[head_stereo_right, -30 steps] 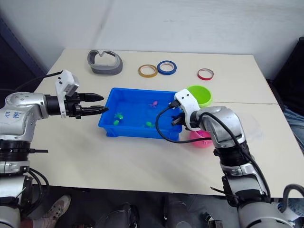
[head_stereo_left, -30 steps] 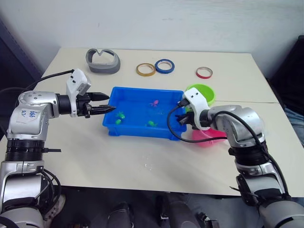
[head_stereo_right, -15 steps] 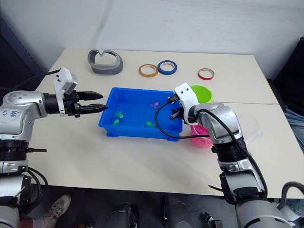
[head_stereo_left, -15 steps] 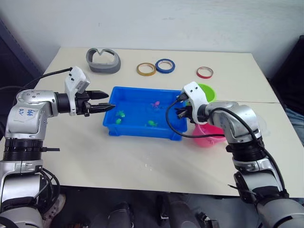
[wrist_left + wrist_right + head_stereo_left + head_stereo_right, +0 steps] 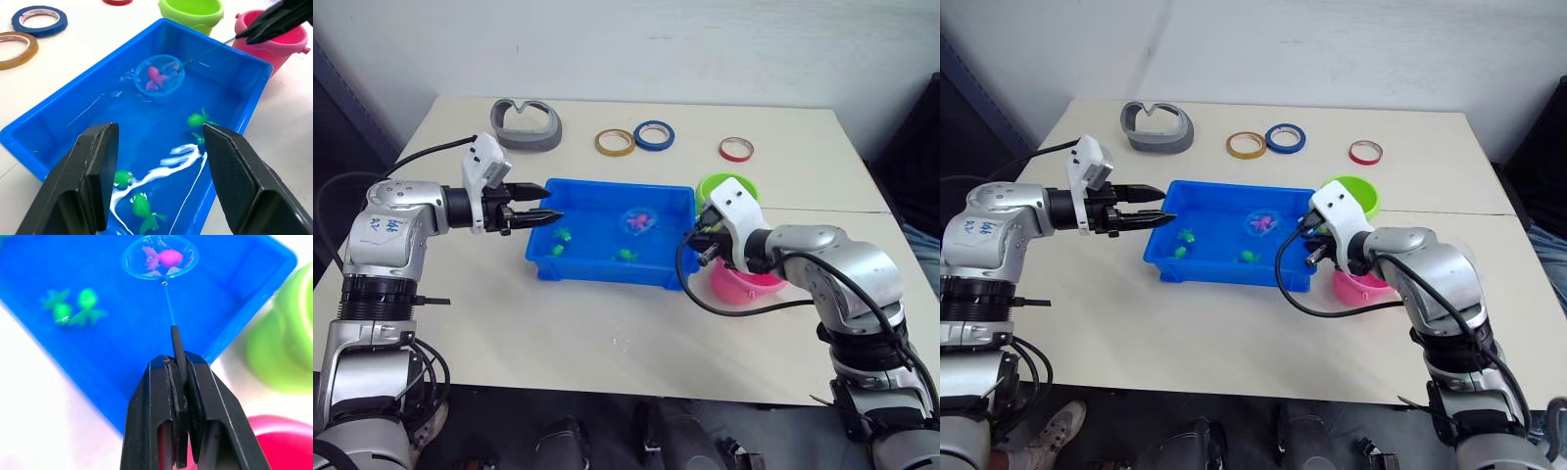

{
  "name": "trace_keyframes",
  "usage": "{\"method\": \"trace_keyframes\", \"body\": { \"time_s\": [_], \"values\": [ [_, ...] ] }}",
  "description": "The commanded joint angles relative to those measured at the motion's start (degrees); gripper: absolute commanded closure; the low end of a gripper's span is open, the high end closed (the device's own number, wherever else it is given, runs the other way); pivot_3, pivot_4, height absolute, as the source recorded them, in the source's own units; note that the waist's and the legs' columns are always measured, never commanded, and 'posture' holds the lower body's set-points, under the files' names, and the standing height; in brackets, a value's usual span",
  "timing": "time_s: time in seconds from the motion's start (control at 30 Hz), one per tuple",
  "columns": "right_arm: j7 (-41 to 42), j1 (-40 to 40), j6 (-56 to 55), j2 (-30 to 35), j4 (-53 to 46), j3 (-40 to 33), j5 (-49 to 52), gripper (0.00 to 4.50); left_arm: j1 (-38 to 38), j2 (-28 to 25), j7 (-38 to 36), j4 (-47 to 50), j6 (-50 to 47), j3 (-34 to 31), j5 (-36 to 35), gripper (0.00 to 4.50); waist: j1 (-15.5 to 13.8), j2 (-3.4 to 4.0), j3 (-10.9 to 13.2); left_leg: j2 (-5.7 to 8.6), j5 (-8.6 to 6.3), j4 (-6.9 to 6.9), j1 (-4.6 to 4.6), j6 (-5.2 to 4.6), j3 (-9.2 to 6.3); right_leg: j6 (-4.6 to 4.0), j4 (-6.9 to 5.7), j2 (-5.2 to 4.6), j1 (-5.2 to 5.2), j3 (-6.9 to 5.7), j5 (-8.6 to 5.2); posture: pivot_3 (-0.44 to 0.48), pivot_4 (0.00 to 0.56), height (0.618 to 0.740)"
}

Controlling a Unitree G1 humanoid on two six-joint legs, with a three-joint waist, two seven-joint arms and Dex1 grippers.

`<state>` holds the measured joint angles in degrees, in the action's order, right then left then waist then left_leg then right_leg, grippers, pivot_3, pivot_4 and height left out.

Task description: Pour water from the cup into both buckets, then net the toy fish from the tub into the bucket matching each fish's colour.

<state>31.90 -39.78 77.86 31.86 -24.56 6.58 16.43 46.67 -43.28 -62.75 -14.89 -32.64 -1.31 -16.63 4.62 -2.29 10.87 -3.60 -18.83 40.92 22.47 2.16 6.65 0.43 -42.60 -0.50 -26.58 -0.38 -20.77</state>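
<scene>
Right end effector (image 5: 178, 382) clenched on thin dark stick of light-blue-rimmed mesh net (image 5: 160, 257) cradling magenta-pink plastic fish (image 5: 164, 258) over shallow blue plastic tub (image 5: 677, 201); left end effector (image 5: 159, 178) released.

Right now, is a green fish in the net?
No, the net holds a pink fish; the green fish lie loose in the tub.

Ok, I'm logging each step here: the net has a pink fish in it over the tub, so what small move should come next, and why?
Probably lift the net and carry it toward the pink bucket. The pink fish already lies inside the hoop, the right end effector is shut on the stick, and the pink bucket sits just beside the tub, next to that arm.
</scene>
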Motion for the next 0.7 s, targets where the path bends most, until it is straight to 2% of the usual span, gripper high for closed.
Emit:
{"method": "trace_keyframes", "body": {
  "time_s": [0.03, 0.4, 0.53, 0.7],
  "values": [
    [0.1, 0.4, 0.5, 0.8, -4.2, -2.6, 2.1, 4.50, 2.0, -0.3, -0.8, -0.7, 1.4, -0.5, -0.4, 1.48, 0.1, 0.00, 0.0, 0.00, 0.00, 0.00, -0.02, 0.00, 0.00, 0.00, 0.00, 0.00, 0.00, 0.00, 0.00, 0.000, 0.150, 0.693],
    [-1.6, 0.4, 1.8, 1.2, -7.1, -7.0, 5.2, 4.50, 4.6, 0.5, -3.7, -4.1, 3.3, 1.1, -0.3, 1.48, -0.1, 0.00, 0.0, -0.01, 0.00, -0.06, 0.00, 0.00, 0.01, 0.00, 0.09, -0.01, 0.01, -0.01, 0.00, 0.000, 0.150, 0.693],
    [-0.6, 1.4, 1.9, 2.5, -10.2, -12.0, 7.7, 4.50, 6.3, 1.5, -6.2, -5.4, 4.3, 2.3, -0.5, 1.48, -0.4, 0.01, 0.0, 0.00, 0.00, -0.08, 0.03, 0.00, -0.01, 0.00, 0.14, 0.00, 0.01, -0.03, 0.00, 0.000, 0.150, 0.693],
    [4.3, 8.2, 0.7, 8.0, -19.5, -19.3, 13.3, 4.50, 9.0, 3.3, -10.7, -8.5, 6.2, 4.6, 0.0, 1.48, -1.2, 0.01, 0.0, 0.00, 0.00, -0.30, 0.03, -0.01, -0.02, 0.01, 0.36, 0.01, 0.02, -0.06, 0.00, 0.000, 0.150, 0.693]
  ]
}}
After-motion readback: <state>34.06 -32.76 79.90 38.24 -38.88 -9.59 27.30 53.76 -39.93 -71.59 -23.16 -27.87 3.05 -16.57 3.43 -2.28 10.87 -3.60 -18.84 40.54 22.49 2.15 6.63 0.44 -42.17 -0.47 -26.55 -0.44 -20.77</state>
